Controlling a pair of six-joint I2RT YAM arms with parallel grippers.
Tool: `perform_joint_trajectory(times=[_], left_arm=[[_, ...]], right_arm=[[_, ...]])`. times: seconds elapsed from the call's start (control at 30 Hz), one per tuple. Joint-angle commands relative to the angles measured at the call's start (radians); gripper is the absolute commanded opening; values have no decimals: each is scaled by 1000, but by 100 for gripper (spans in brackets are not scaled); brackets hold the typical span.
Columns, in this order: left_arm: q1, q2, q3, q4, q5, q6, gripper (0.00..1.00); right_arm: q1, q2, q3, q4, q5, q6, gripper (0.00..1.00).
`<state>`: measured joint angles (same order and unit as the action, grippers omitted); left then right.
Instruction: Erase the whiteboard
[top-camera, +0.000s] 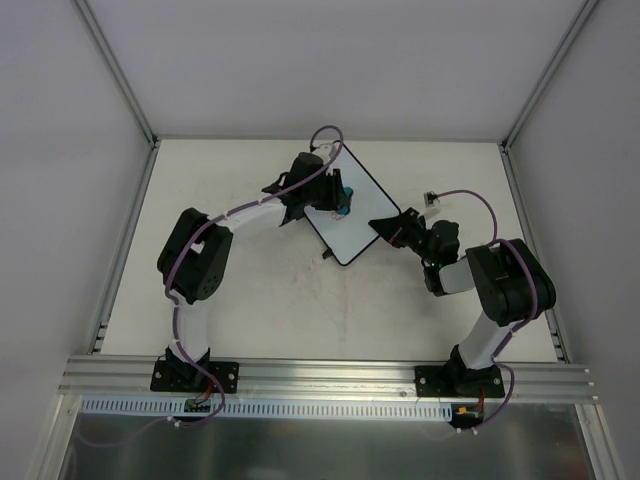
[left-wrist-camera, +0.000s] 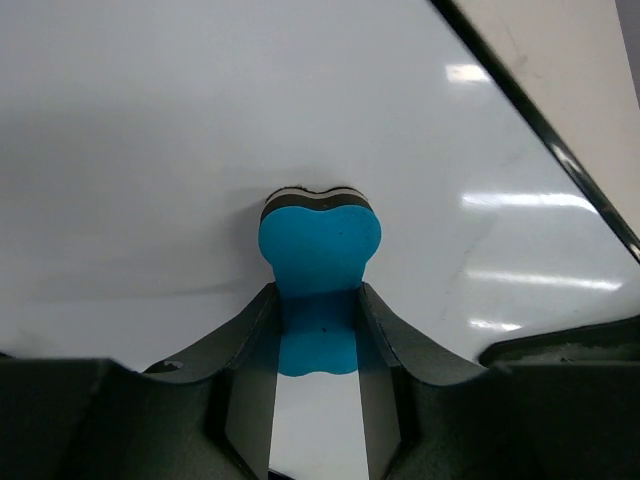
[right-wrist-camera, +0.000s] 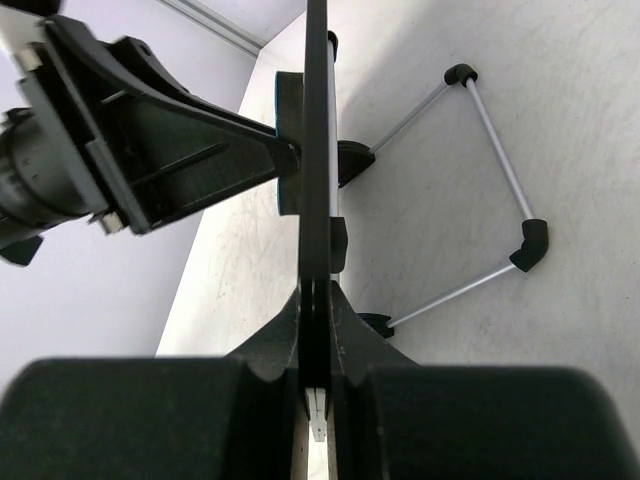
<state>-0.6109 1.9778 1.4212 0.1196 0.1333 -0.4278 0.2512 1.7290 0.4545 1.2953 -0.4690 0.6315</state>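
The whiteboard (top-camera: 352, 212) stands tilted at mid-table, white with a thin black rim. My left gripper (top-camera: 332, 197) is shut on the blue eraser (top-camera: 343, 201) and holds it against the board's face. In the left wrist view the eraser (left-wrist-camera: 320, 248) sits between the fingers (left-wrist-camera: 246, 345) of my left gripper (left-wrist-camera: 318, 322), its felt edge touching the whiteboard (left-wrist-camera: 150, 140), which shows no marks there. My right gripper (top-camera: 393, 229) is shut on the board's right edge. The right wrist view shows the whiteboard (right-wrist-camera: 317, 150) edge-on, clamped in my right gripper (right-wrist-camera: 317, 300), with the eraser (right-wrist-camera: 279, 130) on its left face.
A wire stand (right-wrist-camera: 495, 190) with black corner pieces lies on the table behind the board. My right arm's small white and black wrist camera sits just right of the board. Grey walls and aluminium rails (top-camera: 120, 250) bound the table.
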Motion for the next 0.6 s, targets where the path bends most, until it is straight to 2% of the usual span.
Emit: perform_joint_trajectory(times=[0.0,0.33,0.57], left_arm=[[77,79,-60,-84,46,-107,0],[119,76,-127,-86,5,-187,0],[105,95,-93,-72,74,-152,0]], right_arm=[[11,-3,27,144,-51,13,0],[13,-2,29,144,-53,16,0],[11,-2,27,145,-51,16,0]])
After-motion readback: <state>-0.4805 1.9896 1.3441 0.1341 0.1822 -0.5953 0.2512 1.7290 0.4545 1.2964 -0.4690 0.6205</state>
